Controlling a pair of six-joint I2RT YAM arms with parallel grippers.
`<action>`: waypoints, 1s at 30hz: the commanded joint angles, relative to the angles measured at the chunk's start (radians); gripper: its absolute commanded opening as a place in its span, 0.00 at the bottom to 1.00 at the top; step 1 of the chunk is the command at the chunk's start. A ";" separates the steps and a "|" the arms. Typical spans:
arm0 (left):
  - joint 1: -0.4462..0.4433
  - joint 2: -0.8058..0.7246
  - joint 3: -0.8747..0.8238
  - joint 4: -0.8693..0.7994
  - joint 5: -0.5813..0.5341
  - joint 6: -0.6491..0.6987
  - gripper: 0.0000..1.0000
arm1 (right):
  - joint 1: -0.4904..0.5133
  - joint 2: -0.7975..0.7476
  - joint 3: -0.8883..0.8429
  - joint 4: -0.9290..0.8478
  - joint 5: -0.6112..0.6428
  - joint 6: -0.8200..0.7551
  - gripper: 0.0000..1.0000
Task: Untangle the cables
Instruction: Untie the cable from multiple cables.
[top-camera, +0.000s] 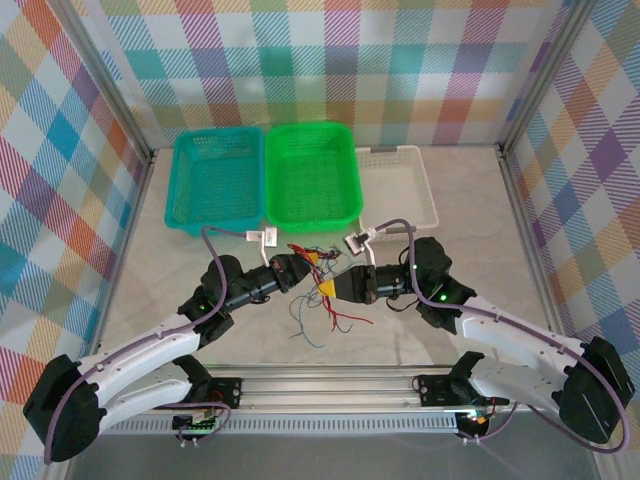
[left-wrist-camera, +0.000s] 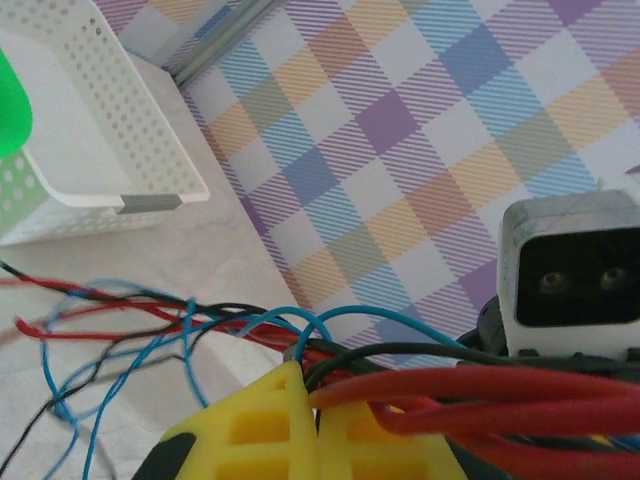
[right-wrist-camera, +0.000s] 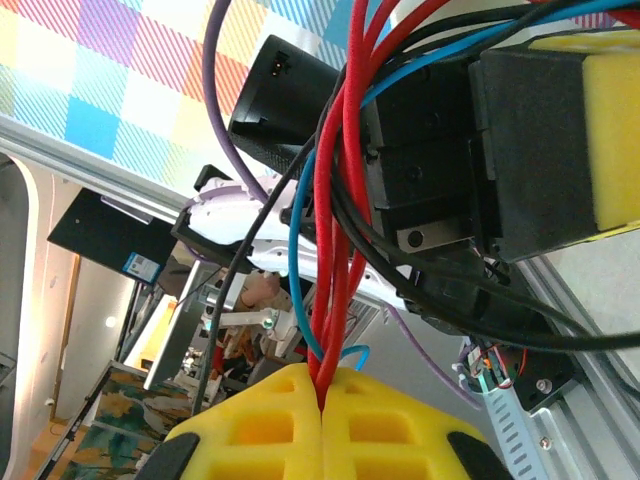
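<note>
Roughly mid-table, the cables (top-camera: 320, 292) hang as 1 small knot between the 2 arms, in front of the green basket (top-camera: 312, 175); loose red, blue and dark ends dangle from it in the air above the table (top-camera: 450, 320) toward the near edge. From the top camera the left gripper (top-camera: 305, 268) and right gripper (top-camera: 335, 285) nearly meet at the knot, and their fingertips are too small there to read. In the left wrist view the left gripper (left-wrist-camera: 317, 410) has its 2 yellow pads pressed together, with red strands of the cables (left-wrist-camera: 470, 395) pinched at the tip and running off right; thin blue, black and red strands fan left, blurred, and their ends are cut by the frame. In the right wrist view the right gripper (right-wrist-camera: 322, 420) is likewise closed, a bundle of red cables (right-wrist-camera: 335, 230) entering the seam between its pads; how many strands are clamped cannot be told. The teal basket (top-camera: 215, 180) and white basket (top-camera: 400, 185) flank the green one. A grey block (left-wrist-camera: 575, 265) with 2 dark lenses is partly cut off at the right of the left wrist view.
</note>
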 joint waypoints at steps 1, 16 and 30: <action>-0.004 -0.013 0.024 0.014 -0.028 0.010 0.00 | 0.004 -0.065 0.005 -0.014 0.001 -0.029 0.00; -0.003 -0.201 -0.009 -0.374 0.062 0.135 0.00 | -0.080 -0.190 0.124 -0.590 0.326 -0.167 0.00; -0.003 -0.092 0.086 -0.434 0.129 0.103 0.00 | -0.112 -0.018 0.262 -0.822 0.467 -0.354 0.51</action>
